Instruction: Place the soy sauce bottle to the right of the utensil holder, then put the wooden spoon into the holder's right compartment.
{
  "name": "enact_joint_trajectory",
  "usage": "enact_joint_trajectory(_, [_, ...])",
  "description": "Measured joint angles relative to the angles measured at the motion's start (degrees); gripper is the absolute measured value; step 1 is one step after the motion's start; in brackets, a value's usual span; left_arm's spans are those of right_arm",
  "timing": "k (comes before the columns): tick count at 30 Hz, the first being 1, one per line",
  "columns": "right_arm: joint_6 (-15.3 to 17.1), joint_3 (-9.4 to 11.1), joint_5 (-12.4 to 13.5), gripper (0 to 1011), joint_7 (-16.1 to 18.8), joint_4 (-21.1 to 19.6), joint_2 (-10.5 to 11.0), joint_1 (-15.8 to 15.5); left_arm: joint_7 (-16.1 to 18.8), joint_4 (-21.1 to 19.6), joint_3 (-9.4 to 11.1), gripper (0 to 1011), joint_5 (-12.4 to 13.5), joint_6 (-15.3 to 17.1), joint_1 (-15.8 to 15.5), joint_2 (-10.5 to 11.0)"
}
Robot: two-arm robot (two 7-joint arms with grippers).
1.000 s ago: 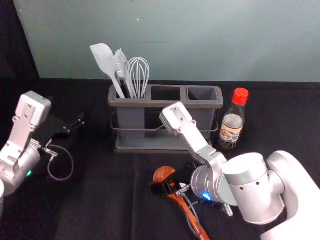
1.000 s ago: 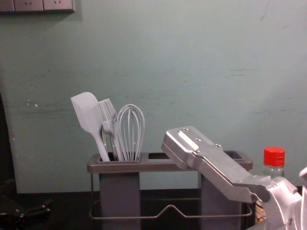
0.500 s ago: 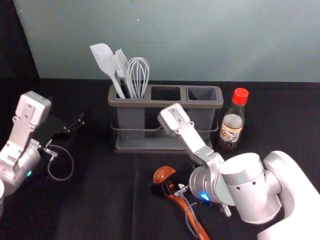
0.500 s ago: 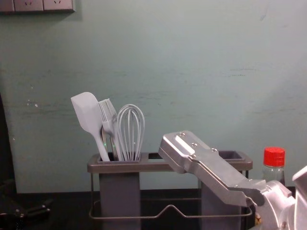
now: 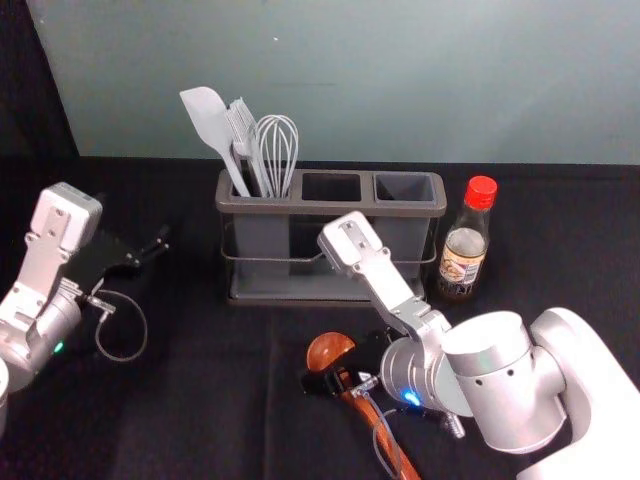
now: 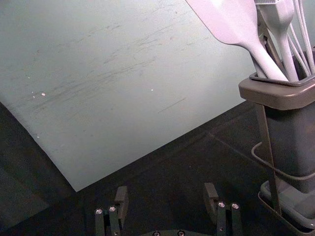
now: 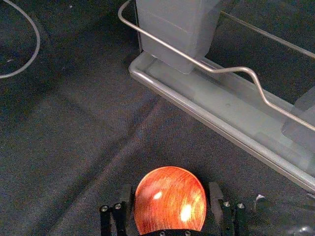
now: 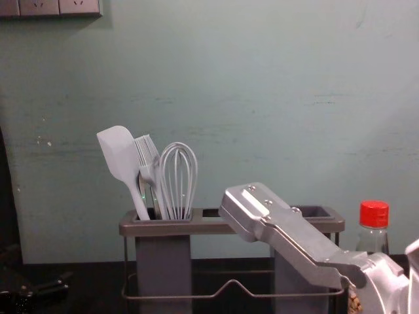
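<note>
"Your claw?"
"My right gripper spreads wide astride the wooden spoon, before the utensil holder, presumably to grip the handle (my left gripper idles left of the holder)."
"Soy sauce bottle?"
"Right of the holder, as the task wants."

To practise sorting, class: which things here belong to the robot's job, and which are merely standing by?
Job:
- glass soy sauce bottle with red cap, right of holder
- reddish-brown wooden spoon
- grey three-compartment utensil holder
- right gripper, open around spoon

Standing by:
- white spatula, bristled brush, wire whisk, in left compartment
- left gripper, left of holder
</note>
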Motion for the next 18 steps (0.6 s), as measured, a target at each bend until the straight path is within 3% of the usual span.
enact_joint_trajectory(8, [0.06, 0.39, -0.91, 840, 0.46, -0.58, -0.41, -0.58, 0.00, 0.00, 0.00, 1005, 0.00, 0.00, 0.00, 0.00])
enact_joint_trajectory(18, [0.57, 0.73, -2.00, 840, 1.72, -2.64, -0.15, -1.54, 0.00, 0.00, 0.00, 1005, 0.00, 0.00, 0.00, 0.00])
